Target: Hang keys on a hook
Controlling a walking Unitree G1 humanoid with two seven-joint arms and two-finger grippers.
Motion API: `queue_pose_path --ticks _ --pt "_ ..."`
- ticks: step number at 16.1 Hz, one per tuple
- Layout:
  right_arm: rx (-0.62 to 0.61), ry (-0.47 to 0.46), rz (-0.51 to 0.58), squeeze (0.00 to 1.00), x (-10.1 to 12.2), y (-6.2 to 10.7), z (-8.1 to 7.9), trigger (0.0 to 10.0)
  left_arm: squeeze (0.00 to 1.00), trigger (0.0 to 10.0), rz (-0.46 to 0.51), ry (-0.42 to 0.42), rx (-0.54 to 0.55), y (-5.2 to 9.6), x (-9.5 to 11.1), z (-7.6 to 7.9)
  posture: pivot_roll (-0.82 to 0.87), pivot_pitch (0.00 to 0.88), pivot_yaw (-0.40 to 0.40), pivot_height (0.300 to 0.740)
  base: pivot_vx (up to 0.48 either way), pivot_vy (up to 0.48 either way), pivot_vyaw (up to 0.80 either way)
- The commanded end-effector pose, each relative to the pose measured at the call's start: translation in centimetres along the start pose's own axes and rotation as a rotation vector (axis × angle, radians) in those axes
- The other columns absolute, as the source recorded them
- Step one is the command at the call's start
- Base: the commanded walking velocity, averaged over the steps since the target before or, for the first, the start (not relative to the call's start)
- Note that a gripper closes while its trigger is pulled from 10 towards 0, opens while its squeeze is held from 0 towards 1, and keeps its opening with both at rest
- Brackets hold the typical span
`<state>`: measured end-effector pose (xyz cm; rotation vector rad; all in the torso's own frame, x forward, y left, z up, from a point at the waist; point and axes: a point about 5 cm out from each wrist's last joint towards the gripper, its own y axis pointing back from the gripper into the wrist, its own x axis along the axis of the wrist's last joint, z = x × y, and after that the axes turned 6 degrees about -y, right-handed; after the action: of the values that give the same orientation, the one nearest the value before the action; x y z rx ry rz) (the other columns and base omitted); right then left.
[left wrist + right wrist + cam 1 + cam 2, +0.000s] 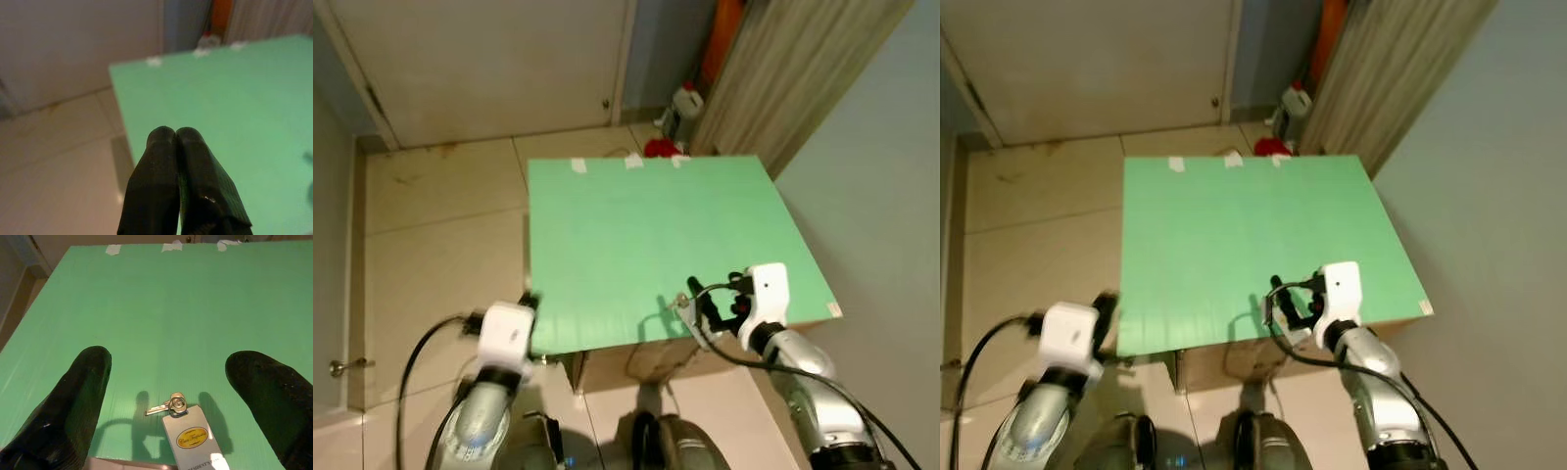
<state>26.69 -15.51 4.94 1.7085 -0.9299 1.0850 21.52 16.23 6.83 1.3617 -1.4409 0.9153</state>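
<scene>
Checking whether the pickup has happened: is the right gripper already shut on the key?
No, the right gripper is open, its fingers spread wide to either side of the key lying on the green board.

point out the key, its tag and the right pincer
key [164, 407], right wrist view, on its silver blade
tag [193, 436], right wrist view, on its yellow oval label
right pincer [173, 382], right wrist view, midway between its open fingertips

The tabletop [646, 235] fills the middle of the head frame, with floor [431, 235] to its left and a door [480, 59] across the upper left. A bottle [683, 106] stands behind the tabletop's far edge, upper centre. The keys [171, 404] with their tag [193, 438] lie on the tabletop near its lower edge. The right end effector [705, 311] sits above them, lower right; the left end effector [530, 300] is at the tabletop's lower-left corner.
</scene>
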Motion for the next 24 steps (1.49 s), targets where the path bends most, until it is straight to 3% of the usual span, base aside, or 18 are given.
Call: queue_pose_path --ticks 1,5,10,12,13,14,19,21,22,23,24 --pt "-0.047 0.008 -0.017 0.0 -0.8 0.7 1.0 10.0 1.0 10.0 -0.004 0.004 -0.022 0.0 0.2 0.4 0.04 0.101 -0.141 0.722 0.0 0.0 0.0" --pt "-0.081 0.021 0.024 0.0 -1.2 1.2 1.1 10.0 1.0 10.0 0.104 -0.113 -0.122 -1.3 2.1 1.6 0.01 0.095 -0.11 0.722 0.0 0.0 0.0" --pt "-0.126 0.02 0.051 0.0 -0.9 1.1 1.5 10.0 1.0 10.0 0.108 -0.063 -0.155 -1.6 2.5 2.1 -0.01 0.11 -0.093 0.722 0.0 0.0 0.0" --pt "-0.122 0.029 0.064 0.0 -0.9 0.7 1.3 10.0 1.0 10.0 0.13 -0.078 -0.18 -1.5 2.8 2.5 0.0 0.102 -0.096 0.722 0.0 0.0 0.0" --pt "-0.117 0.022 0.069 0.64 -0.9 0.5 1.2 10.0 1.0 10.0 0.133 -0.079 -0.184 -1.4 2.8 2.5 0.01 0.104 -0.098 0.722 0.0 0.0 0.0" --pt "-0.102 0.013 0.071 1.0 -0.8 0.3 1.0 10.0 1.0 10.0 0.135 -0.078 -0.186 -1.4 2.9 2.5 0.02 0.106 -0.107 0.722 0.0 0.0 0.0" --pt "-0.083 0.037 0.074 1.0 -0.6 -1.1 0.4 10.0 1.0 10.0 0.158 -0.094 -0.189 -1.6 3.6 2.1 0.05 0.133 -0.115 0.722 0.0 0.0 0.0" --pt "-0.151 0.042 0.053 1.0 -0.8 -2.4 0.8 10.0 1.0 10.0 0.129 -0.086 -0.259 -1.1 3.7 2.3 0.08 0.175 -0.107 0.722 0.0 0.0 0.0" --pt "-0.193 0.035 0.037 0.23 -0.9 -2.8 1.2 10.0 0.64 10.0 0.115 -0.094 -0.301 -0.7 3.7 2.5 0.1 0.196 -0.101 0.722 0.0 0.0 0.0" --pt "-0.24 0.03 0.032 0.0 -1.1 -3.0 1.6 10.0 0.0 10.0 0.101 -0.109 -0.281 -0.3 3.8 2.3 0.12 0.218 -0.09 0.722 0.0 0.0 0.0" --pt "-0.295 0.006 0.023 0.0 -1.4 -3.0 2.2 10.0 0.0 10.0 0.111 -0.106 -0.286 0.2 4.2 2.1 0.14 0.244 -0.082 0.722 0.0 0.0 0.0"
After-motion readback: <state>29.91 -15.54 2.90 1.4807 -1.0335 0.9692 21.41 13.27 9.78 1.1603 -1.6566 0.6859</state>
